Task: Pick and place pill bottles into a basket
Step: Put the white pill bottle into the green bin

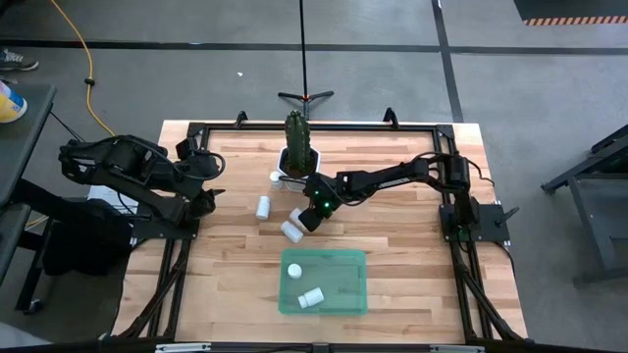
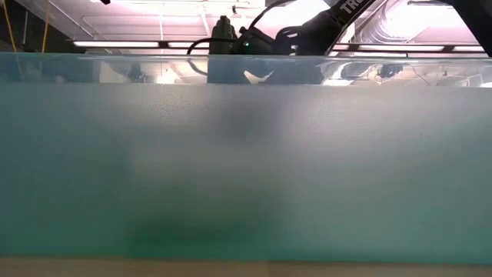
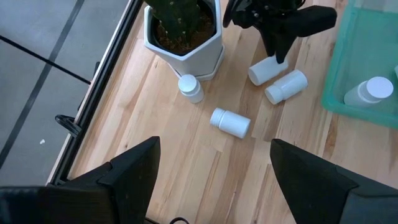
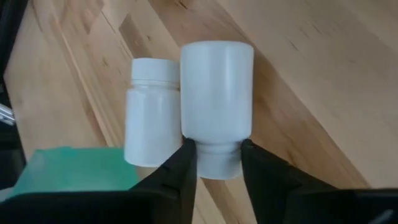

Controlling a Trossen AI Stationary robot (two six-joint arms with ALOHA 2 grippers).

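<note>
The green basket [image 1: 345,257] lies near the table's front and holds two white pill bottles [image 1: 294,270] [image 1: 311,296]. Three more bottles are on the wood: one upright [image 1: 276,177] beside the white cactus pot [image 1: 297,157], and two lying down [image 1: 263,206] [image 1: 291,231]. My right gripper [image 1: 312,212] is shut on another bottle [image 4: 216,93], which lies close alongside the lying bottle [image 4: 151,118]. My left gripper [image 3: 211,186] is open and empty, up at the table's left side [image 1: 201,186]. My right gripper pinches the bottle's cap end [image 4: 217,163] between its two fingers [image 4: 186,165], one on each side of the cap. The fingers come slanting down from the table's far right and lie along the bottle's length. The body points away from the gripper. I cannot tell whether the bottle is lifted.
The white hexagonal pot with a cactus [image 3: 184,37] stands at the far middle, close behind my right gripper. In the low view the basket's green wall [image 2: 246,169] fills nearly the whole picture. Black frame rails [image 1: 196,127] run round the table's edges.
</note>
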